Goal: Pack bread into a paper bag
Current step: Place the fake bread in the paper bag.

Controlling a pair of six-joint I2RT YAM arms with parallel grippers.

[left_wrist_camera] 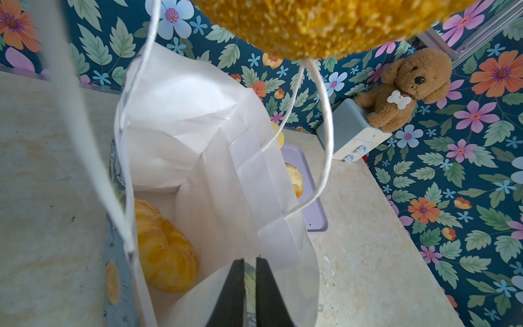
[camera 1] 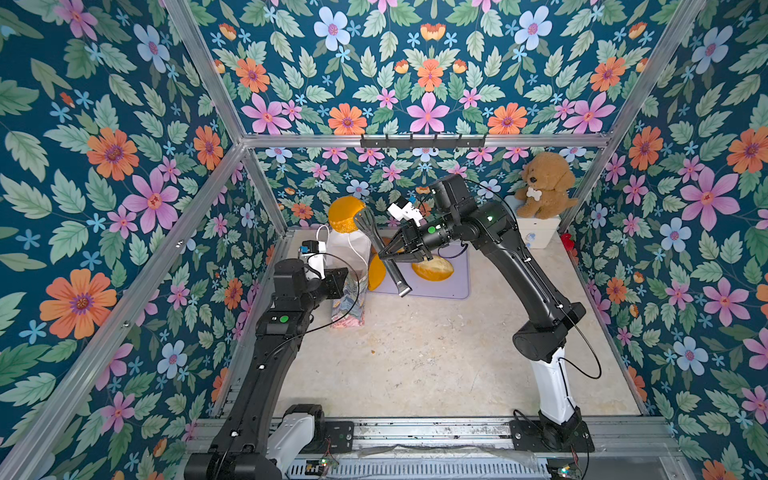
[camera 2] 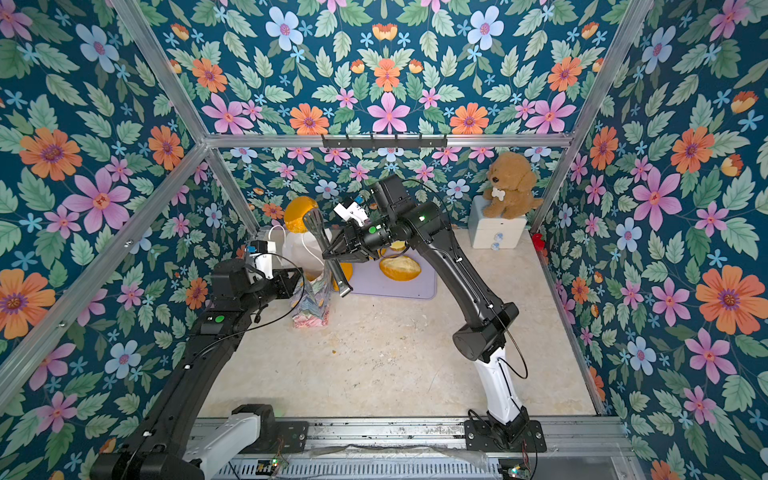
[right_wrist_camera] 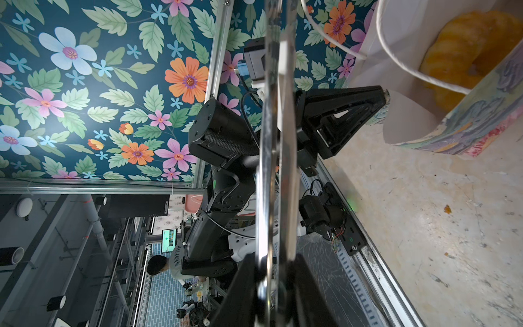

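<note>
The paper bag (camera 1: 347, 253) (camera 2: 309, 291) stands open at the back left, white inside. My left gripper (left_wrist_camera: 250, 266) is shut on its near rim. A ridged golden bun (left_wrist_camera: 164, 246) (right_wrist_camera: 467, 51) lies at the bag's bottom. My right gripper (camera 1: 388, 255) (right_wrist_camera: 273, 263) is shut on the handles of metal tongs (camera 1: 374, 241) (right_wrist_camera: 274, 141). The tongs' head grips a big knobbly golden bread (camera 1: 345, 216) (camera 2: 299, 214) (left_wrist_camera: 325, 25) just above the bag's mouth. More bread lies on a lilac tray (camera 1: 455, 286): a pale oval loaf (camera 1: 432, 270) and an orange piece (camera 1: 376, 272).
A brown plush dog (camera 1: 544, 187) sits on a pale drawer box (camera 1: 536, 232) in the back right corner. Floral walls and aluminium posts close in the back and both sides. The bag's white cord handles (left_wrist_camera: 325, 136) arch over its mouth.
</note>
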